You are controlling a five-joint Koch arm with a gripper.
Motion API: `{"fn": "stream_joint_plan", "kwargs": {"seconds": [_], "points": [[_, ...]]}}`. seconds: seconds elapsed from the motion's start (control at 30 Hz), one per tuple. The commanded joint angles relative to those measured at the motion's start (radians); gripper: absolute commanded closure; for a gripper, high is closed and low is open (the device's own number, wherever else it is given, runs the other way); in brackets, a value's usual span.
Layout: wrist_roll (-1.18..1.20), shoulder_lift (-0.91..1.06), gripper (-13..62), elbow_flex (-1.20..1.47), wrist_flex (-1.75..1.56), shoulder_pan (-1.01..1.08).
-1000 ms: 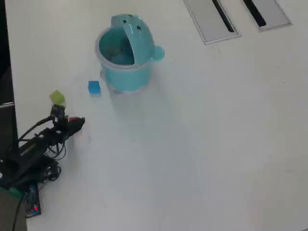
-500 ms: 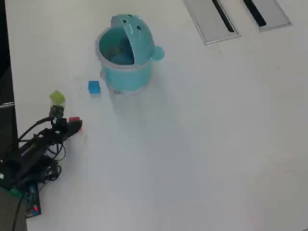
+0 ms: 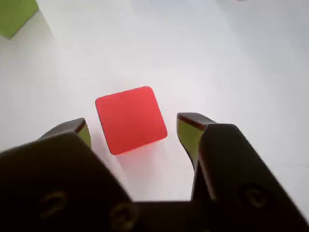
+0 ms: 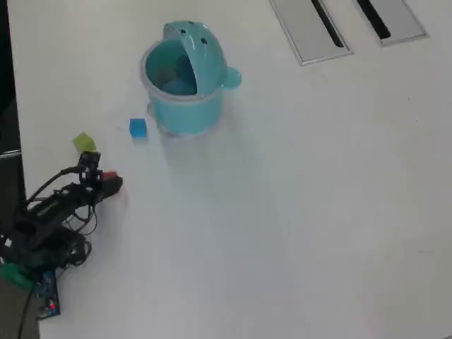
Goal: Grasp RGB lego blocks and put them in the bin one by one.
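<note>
- Zero blocks visibly binned; all three sit on the table (image 4: 296, 212).
- Fingers (image 3: 133, 133) apart, straddling red block (image 3: 131, 119), not clamped.
- Green block (image 4: 84, 142) at its 11 o'clock, blue block (image 4: 138, 128) beside bin (image 4: 185, 106), untouched.

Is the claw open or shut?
Open. In the wrist view the claw has a jaw on each side of the red block, with white table showing between.

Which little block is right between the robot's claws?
The red block, sitting between the open end effector. The yellow-green block lies off to one side, and the blue block sits near the bin.
</note>
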Motion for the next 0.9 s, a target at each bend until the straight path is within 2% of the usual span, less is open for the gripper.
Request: {"fn": "stream_joint_plan", "kwargs": {"seconds": [0.0,0.23,0.6,0.7,0.87], "points": [[0.006,-0.012,17.1,-0.098,-0.006,-0.011],[0.018,-0.052,17.5,-0.117,0.002,-0.020],[0.089,-0.083,25.3,-0.150,0.061,-0.052],[0.150,-0.084,32.3,-0.172,0.061,-0.061],[0.169,-0.058,33.0,-0.164,0.061,-0.066]]}}
